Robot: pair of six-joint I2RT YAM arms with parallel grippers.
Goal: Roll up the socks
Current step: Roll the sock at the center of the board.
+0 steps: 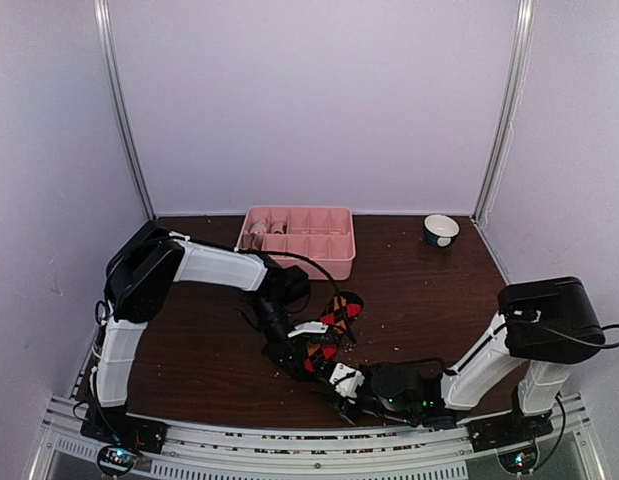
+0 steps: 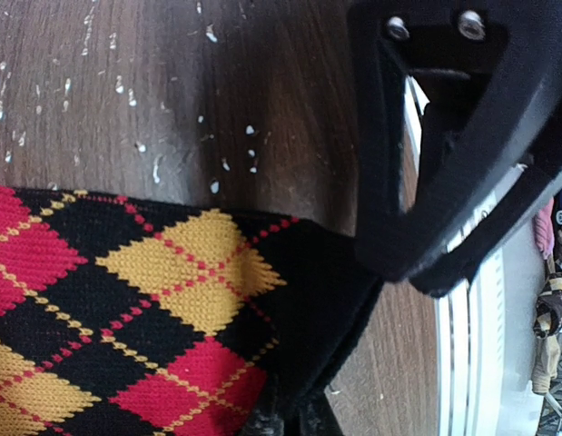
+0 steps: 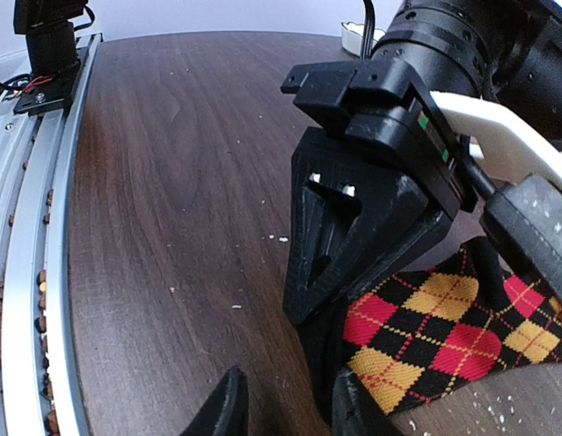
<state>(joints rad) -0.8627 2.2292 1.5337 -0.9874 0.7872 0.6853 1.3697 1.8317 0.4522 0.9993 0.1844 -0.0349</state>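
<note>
Left arm [image 1: 214, 265]: rises from its base at the near left, bends, and reaches right over the table to the middle.
Left gripper [image 3: 303, 304]: points down at the table. Its jaws are closed on the black edge of the sock at the near end.
Rail [image 3: 35, 272]: metal, running along the near edge of the table.
Table [image 1: 419, 290]: dark wood, dotted with pale specks [image 2: 158, 168].
Tray [image 1: 319, 262]: pink with many compartments, at the back middle, behind the sock and apart from it. Something pale lies in its back-left compartments, too small to name.
Sock [image 2: 172, 300]: black with red and orange diamonds, lying on the wood in the near middle. It runs from the tray side toward the near edge. Its near end sits between the two grippers, and the weave is flat and unrolled where the left wrist view shows it.
Right gripper [image 3: 281, 404]: low over the table by the near edge, pointing left at the sock. Its fingers stand a narrow way apart with bare wood showing between them. The sock's black edge reaches into that gap beside one finger and is not clamped. I cannot tell whether that finger touches the cloth.
Bowl [image 1: 441, 230]: small and pale with a dark band, at the back right, well apart from the sock.
Right arm [image 1: 489, 360]: rises from its base at the near right, folds, and reaches left along the near edge.
</note>
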